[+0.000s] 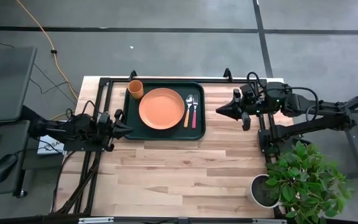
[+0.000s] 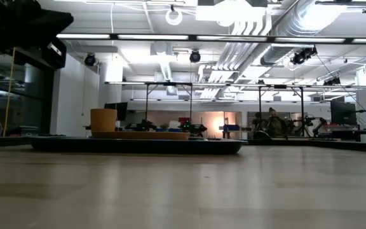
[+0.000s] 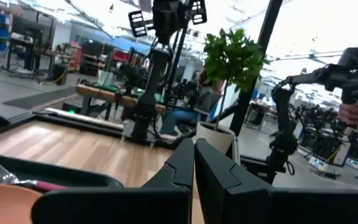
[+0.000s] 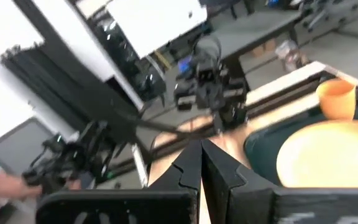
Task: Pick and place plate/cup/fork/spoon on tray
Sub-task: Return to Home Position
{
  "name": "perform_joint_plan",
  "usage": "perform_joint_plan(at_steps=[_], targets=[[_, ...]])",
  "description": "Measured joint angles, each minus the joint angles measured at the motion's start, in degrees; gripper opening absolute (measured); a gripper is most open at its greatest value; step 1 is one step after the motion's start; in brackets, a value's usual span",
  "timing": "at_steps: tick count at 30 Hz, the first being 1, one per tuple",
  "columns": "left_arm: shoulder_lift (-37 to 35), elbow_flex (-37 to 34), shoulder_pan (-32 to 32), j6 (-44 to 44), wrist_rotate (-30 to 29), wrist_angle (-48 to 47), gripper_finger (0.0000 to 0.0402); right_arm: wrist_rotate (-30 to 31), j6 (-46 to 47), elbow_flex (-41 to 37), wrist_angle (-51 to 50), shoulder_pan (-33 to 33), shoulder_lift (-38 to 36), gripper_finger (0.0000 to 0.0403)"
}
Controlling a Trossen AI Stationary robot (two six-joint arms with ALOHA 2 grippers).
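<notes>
The dark green tray (image 1: 129, 127) lies at the table's far middle. On it rest the orange plate (image 1: 161, 109), the orange cup (image 1: 135, 89) at its far left corner, the spoon (image 1: 188, 111) and the pink-handled fork (image 1: 195, 112) side by side at its right. My left gripper (image 1: 129, 129) is shut and empty at the tray's near left corner. My right gripper (image 1: 219, 111) is shut and empty to the right of the tray. The plate (image 4: 334, 152) and cup (image 4: 337, 98) also show in the right wrist view.
A potted plant (image 1: 303, 180) stands at the table's near right corner. The bare wooden tabletop (image 1: 185, 174) stretches between the tray and the near edge. A black frame (image 1: 166, 79) runs along the far edge.
</notes>
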Motion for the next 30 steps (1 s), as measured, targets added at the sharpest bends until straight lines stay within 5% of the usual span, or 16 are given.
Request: perform_joint_plan(at_steps=[8,20,30], targets=[[0.2,0.0,1.5,-0.5,-0.6,-2.7,0.0000,-1.1,-2.5,-5.7,-1.9,2.9,-8.1,0.0000],[0.2,0.0,1.5,-0.4,-1.0,-3.0,0.0001,9.5,-3.3,-40.4,21.8,13.4,-32.8,0.0000],[0.2,0.0,1.5,-0.4,-1.0,-3.0,0.0003,3.5,-2.7,-55.3,27.6,9.0,-51.3,0.0000]])
